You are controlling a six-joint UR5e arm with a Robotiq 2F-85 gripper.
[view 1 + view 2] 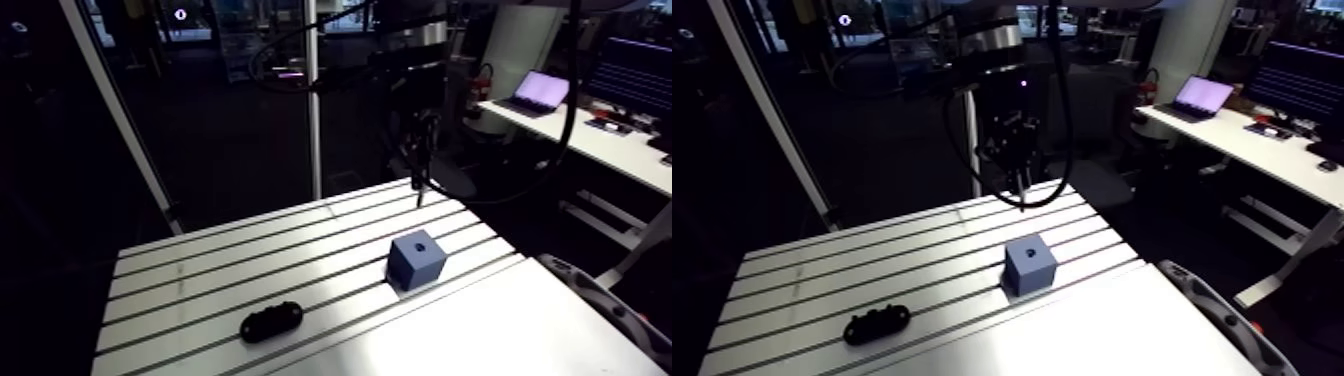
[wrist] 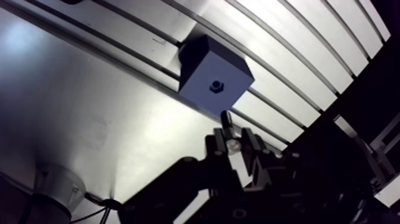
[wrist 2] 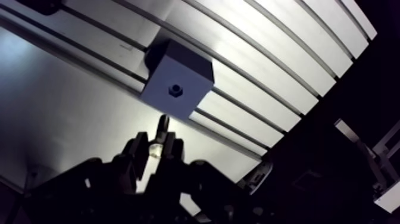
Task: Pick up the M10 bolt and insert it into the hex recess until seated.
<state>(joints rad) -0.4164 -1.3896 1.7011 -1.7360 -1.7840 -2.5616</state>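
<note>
Dark metal M10 bolt point(image 2: 226, 121) pinched in jaws, not yet over hex hole point(image 2: 215, 87) in blue cube point(image 2: 201, 82); next, line up, lower.

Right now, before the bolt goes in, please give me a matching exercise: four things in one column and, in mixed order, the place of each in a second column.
Things
1. M10 bolt
2. hex recess
3. blue-grey block
4. black oblong part

Places
a. lying on the table, apart from the block and far from the gripper
b. in the middle of the block's top face
c. held in the gripper, above the table
d. standing on the table, just ahead of the bolt's tip

Pairs: 1-c, 2-b, 3-d, 4-a
</note>
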